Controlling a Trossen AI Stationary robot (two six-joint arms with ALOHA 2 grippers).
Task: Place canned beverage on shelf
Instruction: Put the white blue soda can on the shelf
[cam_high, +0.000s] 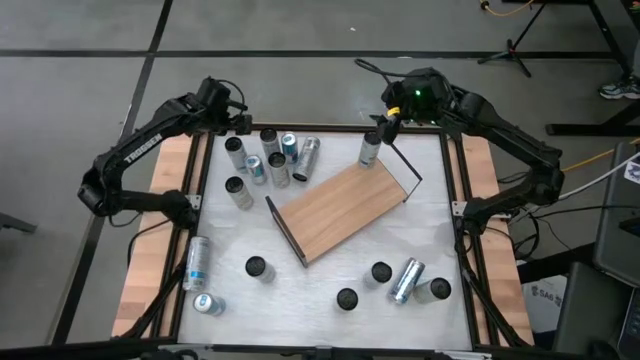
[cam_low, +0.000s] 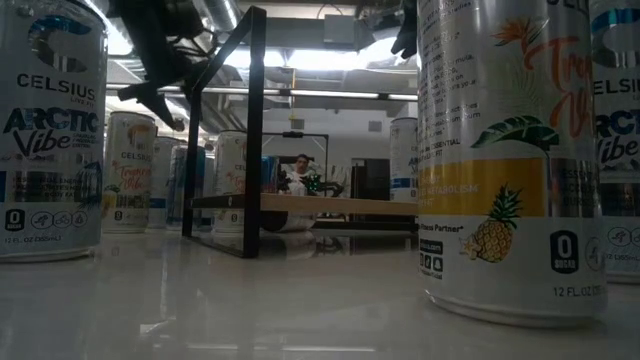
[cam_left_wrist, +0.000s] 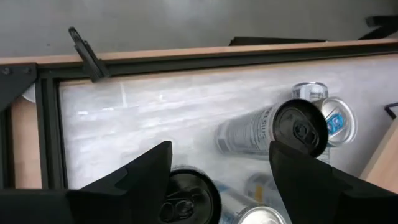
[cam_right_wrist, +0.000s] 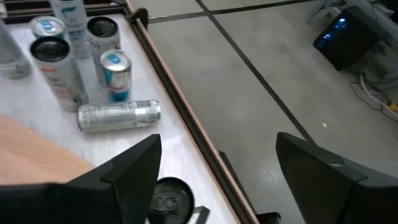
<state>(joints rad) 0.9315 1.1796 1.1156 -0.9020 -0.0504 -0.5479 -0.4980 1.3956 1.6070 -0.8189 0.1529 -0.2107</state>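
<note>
- Hovering my right gripper at the table's far edge, I'm seeing its jaws spread with nothing between them, just above an upright can standing on the shelf.
- I'm holding the left gripper over the far-left can cluster, jaws parted and empty.
- I'm viewing the shelf lying diagonally mid-table, holding one can, with loose cans crowding the near edge.
</note>
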